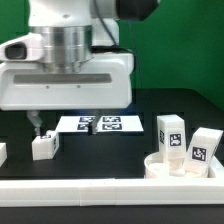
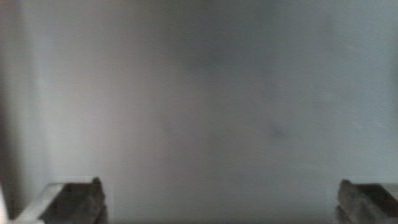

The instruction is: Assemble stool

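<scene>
**A:** Stool parts, exterior view?
**B:** Leg block (image 1: 43, 146) lower left, just under my claw (image 1: 38, 125). Other leg blocks (image 1: 172, 136), (image 1: 204, 150) and seat disc (image 1: 180, 169) lower right. Probably light, stiff, slick plastic, so I'd pinch the flat sides.
**A:** Wrist view?
**B:** Blurred grey. My fingertips (image 2: 71, 200) are spread, nothing between them.

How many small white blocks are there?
4 blocks: one at the exterior view's left edge, one below the end effector, two upright on its right. The arm may hide others.
</scene>
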`<act>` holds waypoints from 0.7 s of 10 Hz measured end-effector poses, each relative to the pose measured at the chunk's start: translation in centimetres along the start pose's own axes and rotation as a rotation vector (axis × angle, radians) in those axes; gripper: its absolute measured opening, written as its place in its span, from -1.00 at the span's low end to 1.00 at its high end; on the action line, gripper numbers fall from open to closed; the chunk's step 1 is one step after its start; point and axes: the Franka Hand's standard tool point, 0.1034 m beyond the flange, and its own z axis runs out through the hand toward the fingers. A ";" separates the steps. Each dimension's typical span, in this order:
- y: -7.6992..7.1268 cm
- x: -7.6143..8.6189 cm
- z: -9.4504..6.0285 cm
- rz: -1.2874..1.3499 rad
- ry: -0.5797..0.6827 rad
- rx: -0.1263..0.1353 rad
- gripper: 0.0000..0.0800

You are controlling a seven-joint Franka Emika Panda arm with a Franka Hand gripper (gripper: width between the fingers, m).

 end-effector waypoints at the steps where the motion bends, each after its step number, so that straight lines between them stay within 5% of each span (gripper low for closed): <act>1: 1.5 -0.9 0.6 0.010 -0.015 -0.001 0.62; 4: 4.6 -2.6 1.9 0.017 -0.038 -0.001 0.62; 7: 3.7 -2.9 1.8 0.025 -0.102 0.023 0.62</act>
